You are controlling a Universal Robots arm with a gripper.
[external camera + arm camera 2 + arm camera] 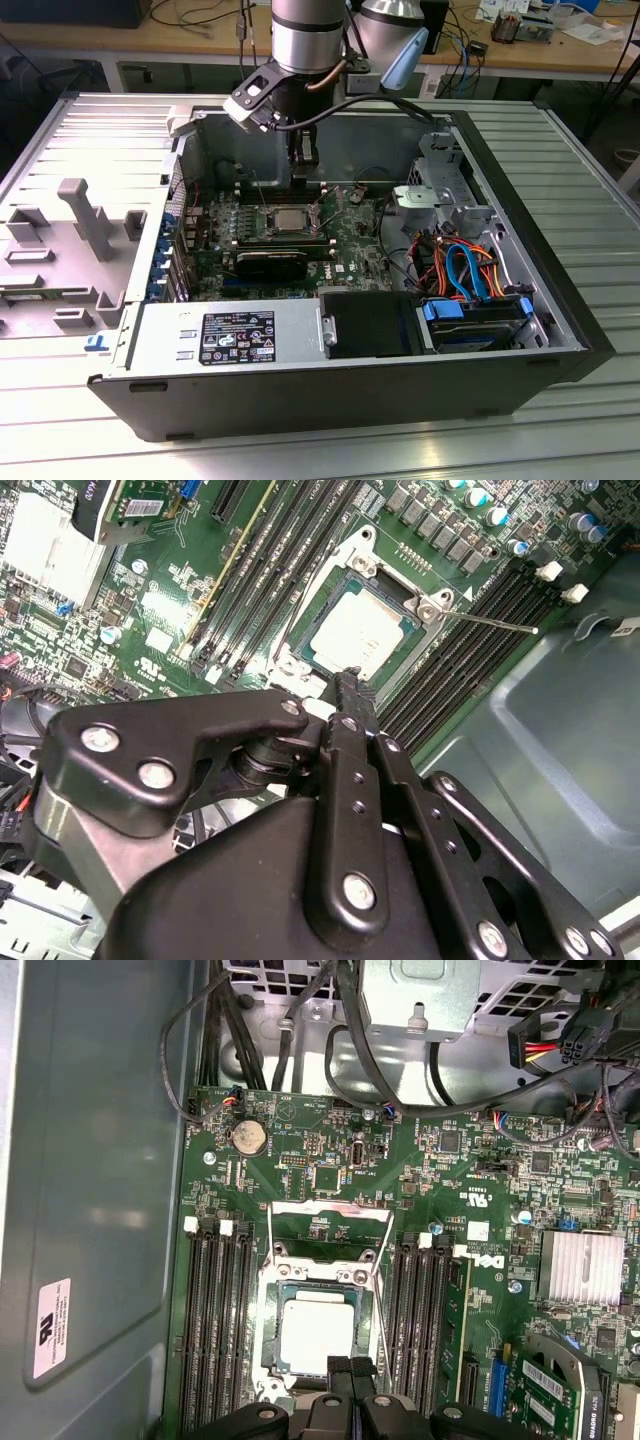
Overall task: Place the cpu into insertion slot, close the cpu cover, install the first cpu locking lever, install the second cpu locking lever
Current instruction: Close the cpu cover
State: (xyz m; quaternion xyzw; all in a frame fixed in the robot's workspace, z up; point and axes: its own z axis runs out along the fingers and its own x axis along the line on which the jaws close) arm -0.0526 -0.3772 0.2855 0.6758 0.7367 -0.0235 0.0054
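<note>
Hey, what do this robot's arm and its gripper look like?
The silver-grey cylindrical arm has a light blue joint cap and a black cable looping by its wrist. Its black gripper has jointed link fingers studded with silver screws.

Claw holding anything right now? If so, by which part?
Nothing held. The claw is shut with nothing between its tips, poised by the edge of the cpu, which sits in the insertion slot.

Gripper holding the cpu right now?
No: in the first wrist view the cpu lies flat in the insertion slot, and the gripper is shut with nothing between its fingertips.
</note>
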